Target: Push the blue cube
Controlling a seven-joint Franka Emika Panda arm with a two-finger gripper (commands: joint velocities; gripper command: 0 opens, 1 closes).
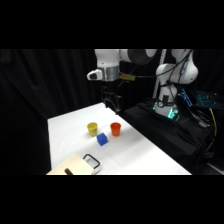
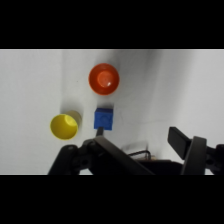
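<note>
I see the blue cube (image 1: 102, 139) resting flat on the counter (image 1: 145, 155), between the yellow cup (image 1: 92, 129) and orange cup (image 1: 116, 129), slightly nearer me. Cube-shaped, it shows no long axis. My end effector (image 1: 113, 103) hangs above and behind the orange cup, fingers apart, holding nothing.

A white table (image 1: 145, 150) runs from the upper middle of the side view down toward the lower right. Near the middle of its top stand a yellow cup (image 1: 92, 128) and an orange-red cup (image 1: 116, 129), side by side and apart. The blue cube (image 1: 102, 139) lies just below and between them, close to both. At the table's lower left corner rests a tan block (image 1: 75, 166) with a black loop (image 1: 92, 161) just beside it.
</note>
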